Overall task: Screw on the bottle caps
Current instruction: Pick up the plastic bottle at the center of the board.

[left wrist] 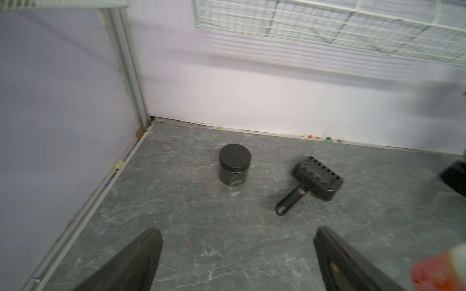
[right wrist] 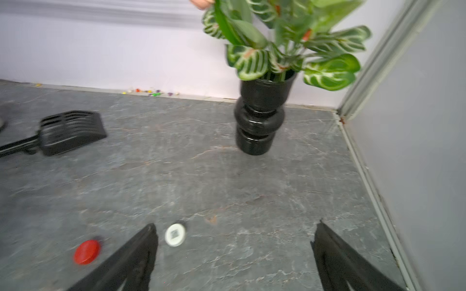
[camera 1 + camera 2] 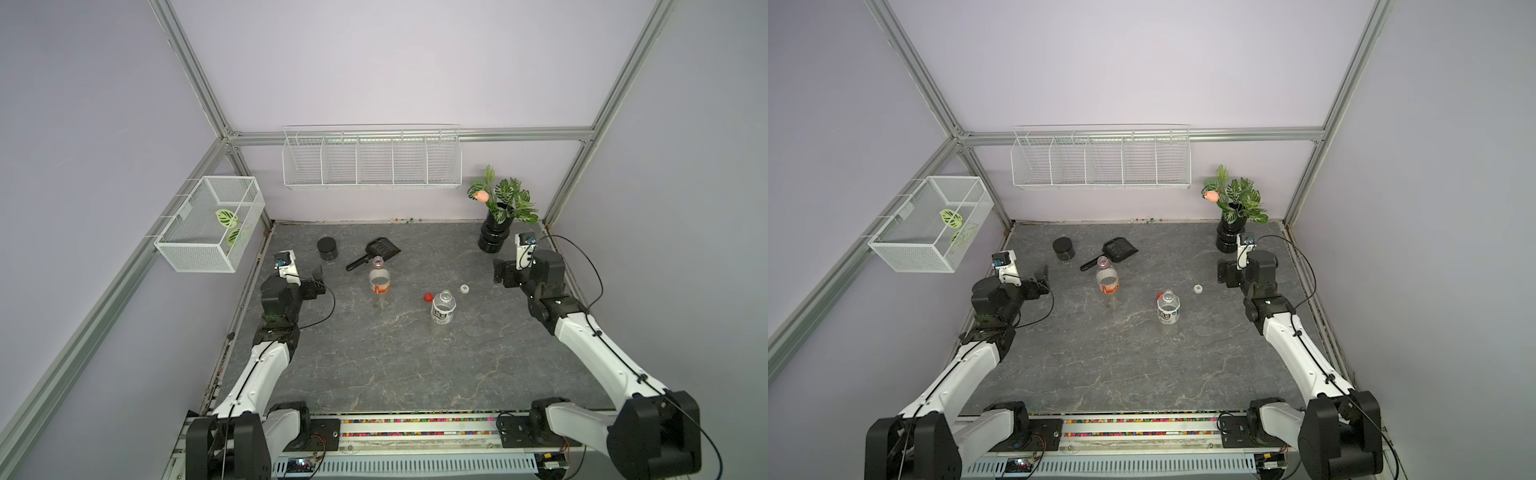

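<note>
So, how do your two grippers stand?

Both released. My left gripper has its dark, wedge-shaped fingers spread wide above bare table and grasps nothing. My right gripper is spread the same way. Both wrist pictures are a little blurred.

What lies nearest the right one?

The white cap, a small round plastic disc with a dark printed square on its face. It lies flat just beside one finger. The red cap, round and smooth, lies on the other side of that finger.

And the bottles?

In both top views they stand upright near the middle of the frame, necks open. The tall bottle is slim clear plastic with an orange-red band, just left of centre. The short bottle, clear with a white label in black print, stands lower and to its right. The red cap sits just beside the short bottle's left side, and the white cap is near its upper right. My grippers are at the left and right of the frame, well apart from both bottles.

Farther out?

A matte black cylindrical jar and a black slotted scoop with a looped handle are above the tall bottle. A glossy black ribbed vase of striped green leaves stands at the upper right. The table is grey and veined like stone. A white wire rack hangs on the back wall, and a white mesh basket hangs at the upper left.
</note>
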Tool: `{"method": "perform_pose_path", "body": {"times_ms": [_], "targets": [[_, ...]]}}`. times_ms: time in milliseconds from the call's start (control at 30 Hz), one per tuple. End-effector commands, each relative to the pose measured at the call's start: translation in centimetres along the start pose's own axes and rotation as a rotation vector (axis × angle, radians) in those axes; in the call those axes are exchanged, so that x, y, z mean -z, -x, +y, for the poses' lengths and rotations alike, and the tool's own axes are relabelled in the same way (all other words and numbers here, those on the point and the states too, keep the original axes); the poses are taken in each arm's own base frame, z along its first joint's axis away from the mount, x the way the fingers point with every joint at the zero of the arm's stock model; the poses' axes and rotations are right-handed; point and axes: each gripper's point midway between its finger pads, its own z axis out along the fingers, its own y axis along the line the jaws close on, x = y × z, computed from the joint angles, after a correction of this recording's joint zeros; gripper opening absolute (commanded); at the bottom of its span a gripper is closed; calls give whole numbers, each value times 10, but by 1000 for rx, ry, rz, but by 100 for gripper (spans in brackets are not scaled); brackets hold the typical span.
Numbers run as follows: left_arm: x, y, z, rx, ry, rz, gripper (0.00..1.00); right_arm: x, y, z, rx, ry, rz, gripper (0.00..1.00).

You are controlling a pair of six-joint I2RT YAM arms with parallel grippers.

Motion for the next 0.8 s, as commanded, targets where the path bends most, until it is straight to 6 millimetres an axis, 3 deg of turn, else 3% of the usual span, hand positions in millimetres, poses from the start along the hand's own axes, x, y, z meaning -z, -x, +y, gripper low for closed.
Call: {"method": "perform_pose_path", "body": {"times_ms": [0, 233, 367, 433, 633, 767], "targets": [[26, 3, -58, 9, -253, 74, 100, 31, -31, 40, 75, 98, 271, 97], [95, 19, -158, -144, -635, -43, 100, 75, -19, 112, 257, 260, 395, 95], [114, 13, -205, -165, -800, -64, 100, 86, -17, 144, 366, 293, 467, 92], [115, -1, -225, -176, -871, -61, 100, 92, -14, 154, 417, 296, 496, 92], [112, -23, -259, -192, -973, -60, 100, 97, -22, 162, 424, 297, 615, 85], [107, -34, -265, -192, -1005, -35, 100, 92, -32, 174, 407, 321, 676, 75]]}}
